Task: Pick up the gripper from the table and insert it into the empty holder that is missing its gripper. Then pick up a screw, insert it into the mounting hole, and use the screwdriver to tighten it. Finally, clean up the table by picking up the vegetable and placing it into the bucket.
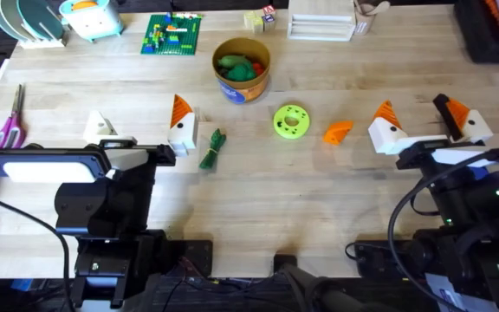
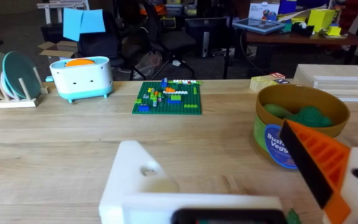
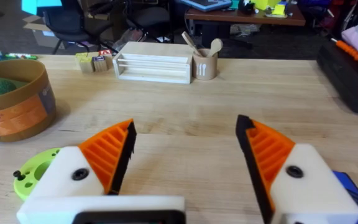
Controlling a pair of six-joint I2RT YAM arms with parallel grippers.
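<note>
Two end effectors are sitting low over the desk (image 1: pixel 258 208), both released and grasping nothing. Left end effector (image 1: pixel 141 130) is missing one orange tip on its white holder (image 1: pixel 99 126). Right end effector (image 1: pixel 423 121) is wearing both. Between them, the loose orange gripper (image 1: pixel 338 131) is lying beside a lime disc (image 1: pixel 291 121). The vegetable (image 1: pixel 212 148) is lying near the bucket (image 1: pixel 242 69).

Lime-green disc (image 1: pixel 291 121) with holes at center. Purple-handled scissors (image 1: pixel 9 121) at 9 o'clock. Green brick baseplate (image 1: pixel 171 34) at 12, teal toaster (image 1: pixel 93 17) and plate rack (image 1: pixel 26 22) at 11. White slatted rack (image 1: pixel 320 19) plus utensil cup (image 3: pixel 205 64) at 1.
</note>
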